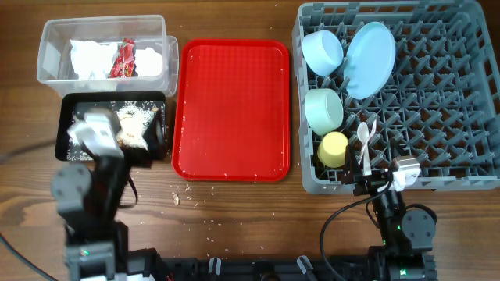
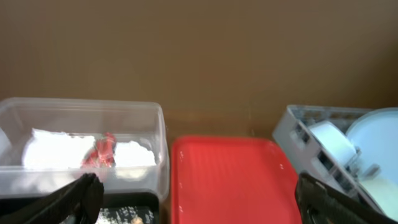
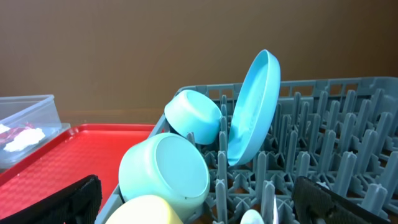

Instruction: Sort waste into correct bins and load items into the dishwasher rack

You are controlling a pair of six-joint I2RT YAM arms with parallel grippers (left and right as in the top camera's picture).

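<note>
The clear tub [image 1: 48,47] holds the crumpled white napkin [image 1: 92,56] and the red wrapper [image 1: 125,58]; both also show in the left wrist view [image 2: 59,149] [image 2: 102,152]. The black tray [image 1: 78,101] holds rice and brownish scraps [image 1: 134,125]. My left gripper [image 1: 117,129] [image 2: 199,202] is open and empty over the black tray. The grey rack [image 1: 437,117] holds the light blue bowl [image 1: 322,52], plate [image 1: 369,58], pale green bowl [image 1: 323,109], yellow cup [image 1: 333,148], and white spoon and fork [image 1: 366,144]. My right gripper [image 1: 371,178] [image 3: 199,202] is open and empty at the rack's front edge.
The flat red tray [image 1: 231,109] lies between the bins and the rack, with a few rice grains on it. More grains are scattered on the wooden table in front of it [image 1: 187,199]. Cables run along the table's front edge.
</note>
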